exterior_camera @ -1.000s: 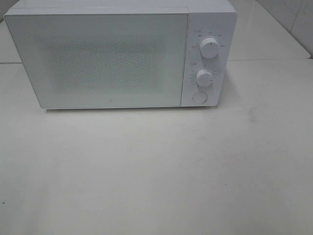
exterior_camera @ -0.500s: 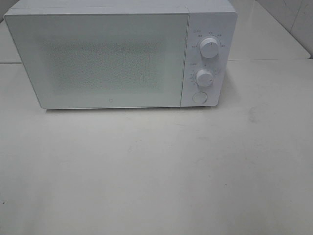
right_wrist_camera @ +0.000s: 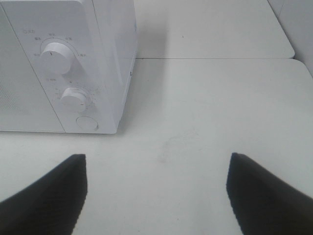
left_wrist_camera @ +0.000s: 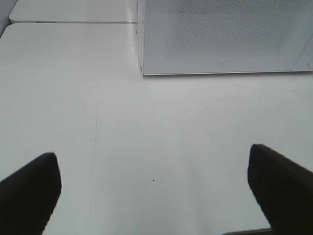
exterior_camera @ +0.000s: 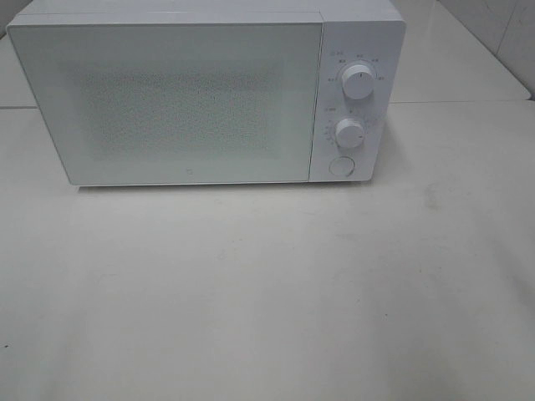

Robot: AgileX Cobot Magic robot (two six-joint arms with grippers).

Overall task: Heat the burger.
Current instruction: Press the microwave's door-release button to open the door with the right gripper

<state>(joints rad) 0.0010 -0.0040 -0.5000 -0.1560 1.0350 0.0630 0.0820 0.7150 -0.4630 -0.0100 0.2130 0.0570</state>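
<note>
No burger shows in any view. A white microwave stands at the back of the table with its door shut; nothing inside can be made out through the speckled window. Neither arm appears in the high view. In the left wrist view my left gripper is open over bare table, well short of the microwave's lower left corner. In the right wrist view my right gripper is open too, with nothing between its fingers, in front of the microwave's control panel.
The control panel carries two round knobs and a round button below them. A white table spreads in front of the microwave. A tiled wall rises at the far right.
</note>
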